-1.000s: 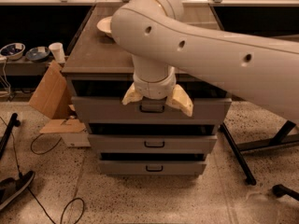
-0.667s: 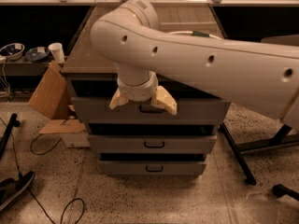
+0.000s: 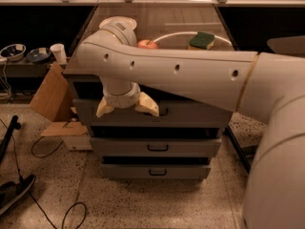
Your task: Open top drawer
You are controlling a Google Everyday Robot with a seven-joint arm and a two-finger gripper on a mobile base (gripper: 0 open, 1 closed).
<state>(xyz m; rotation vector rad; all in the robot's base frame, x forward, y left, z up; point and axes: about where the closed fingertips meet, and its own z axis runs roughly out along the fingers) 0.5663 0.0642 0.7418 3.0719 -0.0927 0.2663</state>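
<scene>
The top drawer (image 3: pixel 195 114) is the tallest grey front under the wooden counter, with a dark gap above it. Its small dark handle (image 3: pixel 164 112) shows just right of my gripper. My gripper (image 3: pixel 127 108) hangs in front of the left half of this drawer front, pointing down at it. Its cream fingers (image 3: pixel 148 106) are spread apart and hold nothing. The big white arm crosses the view from the right and hides the drawer's upper edge. The two shorter drawer fronts (image 3: pixel 157 147) sit below, shut.
On the counter are a red apple (image 3: pixel 147 44), a green sponge (image 3: pixel 201 39) and a white plate (image 3: pixel 117 21). To the left stand bowls (image 3: pixel 13 50), a white cup (image 3: pixel 58 53) and leaning cardboard (image 3: pixel 50 94). Cables (image 3: pixel 47 147) lie on the floor.
The arm has swung left and the gripper has slid left along the top drawer front, from the handle at centre to the left of it. The drawer looks unmoved.
</scene>
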